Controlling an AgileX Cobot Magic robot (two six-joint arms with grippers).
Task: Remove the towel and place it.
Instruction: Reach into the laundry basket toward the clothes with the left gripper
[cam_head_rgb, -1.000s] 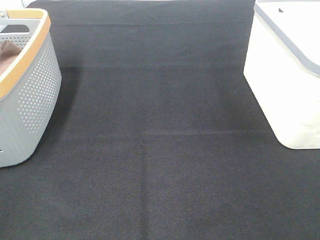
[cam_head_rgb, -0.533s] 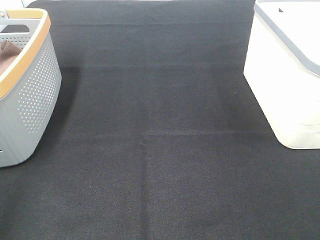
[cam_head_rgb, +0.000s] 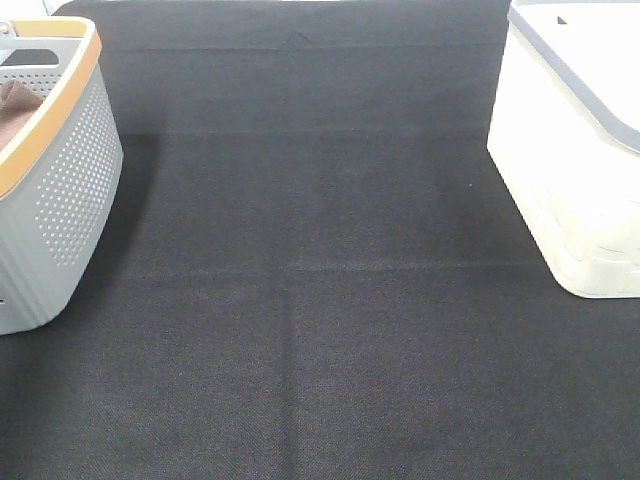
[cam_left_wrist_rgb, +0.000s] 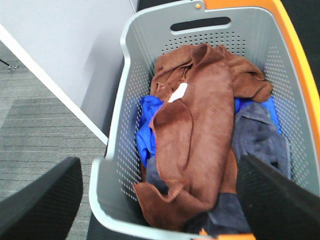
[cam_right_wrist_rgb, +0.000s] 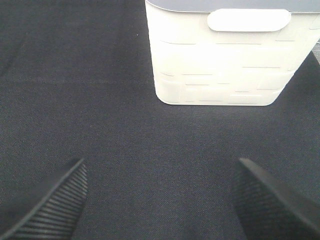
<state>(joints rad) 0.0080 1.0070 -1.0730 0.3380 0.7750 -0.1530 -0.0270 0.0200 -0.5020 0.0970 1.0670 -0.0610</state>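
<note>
The towel (cam_left_wrist_rgb: 195, 130) is a reddish-brown cloth with a small white tag. It lies crumpled on top of other laundry in the grey basket with an orange rim (cam_left_wrist_rgb: 150, 30). In the exterior high view only a brown corner of the towel (cam_head_rgb: 14, 105) shows over the basket (cam_head_rgb: 70, 180) at the far left. My left gripper (cam_left_wrist_rgb: 160, 165) hovers above the basket, open and empty, with its fingers on either side of the pile. My right gripper (cam_right_wrist_rgb: 160, 167) is open and empty over the black mat, facing the white bin (cam_right_wrist_rgb: 220, 65). Neither gripper shows in the exterior high view.
Blue cloth (cam_left_wrist_rgb: 147, 132) and grey-blue cloth (cam_left_wrist_rgb: 257, 135) lie under the towel in the basket. The white bin (cam_head_rgb: 570, 170) stands at the right edge of the black mat (cam_head_rgb: 320, 250). A pale wall and grey floor lie beyond the basket.
</note>
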